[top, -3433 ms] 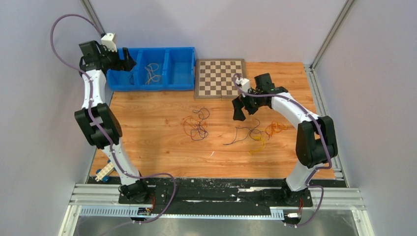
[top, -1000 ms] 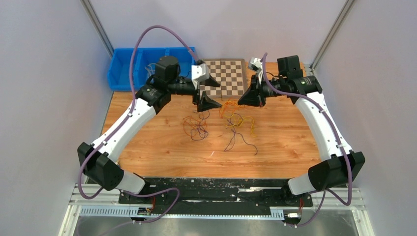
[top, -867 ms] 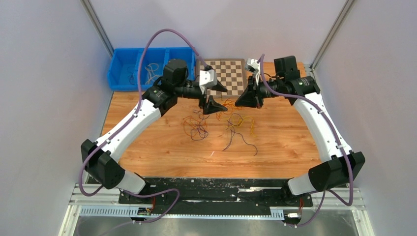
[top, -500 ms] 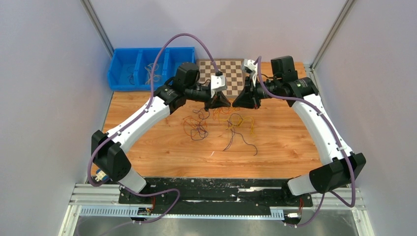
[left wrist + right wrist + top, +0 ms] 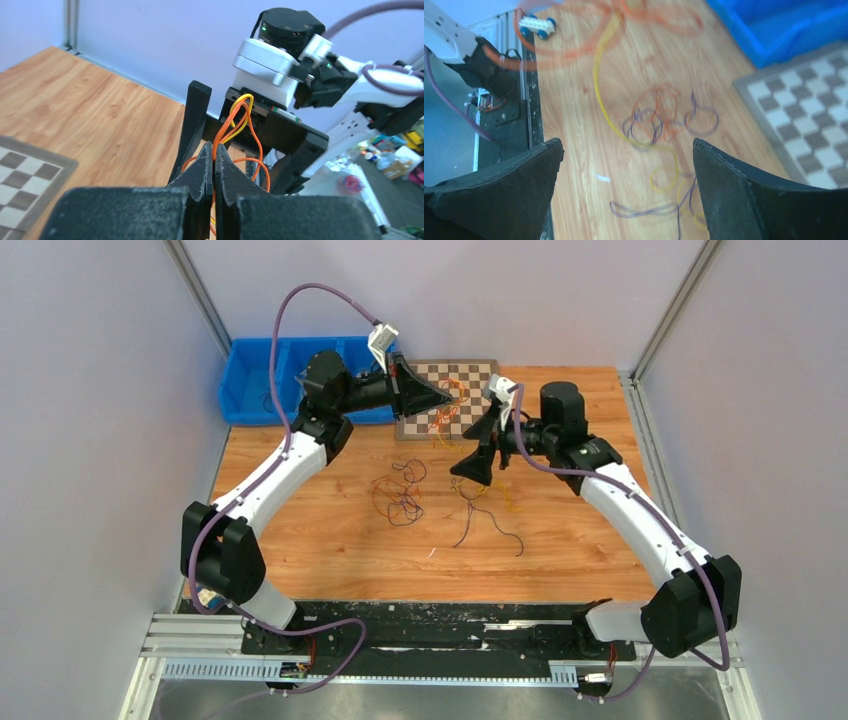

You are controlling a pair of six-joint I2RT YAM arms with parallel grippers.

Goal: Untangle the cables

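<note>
Counter (image 5: 330,540) noted in orange-brown wood grain, checkerboard (image 5: 478,375) patterned in dark brown and cream squares, grey-brown border, bin (image 5: 245,405) bright blue, orange and yellow cables (image 5: 239,117) seen against black left pincer (image 5: 214,156), dark purple and orange tangle (image 5: 398,496), arms (image 5: 265,480) white with black joints, hoses (image 5: 318,286) lilac.

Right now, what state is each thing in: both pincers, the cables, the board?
left pincer: shut on the orange and yellow cables, raised over the chessboard.
right pincer: open, fingers wide apart.
orange and yellow cables: pinched, lifted off the table.
purple and orange tangle: lying knotted on the table.
chessboard: flat on the table.
</note>
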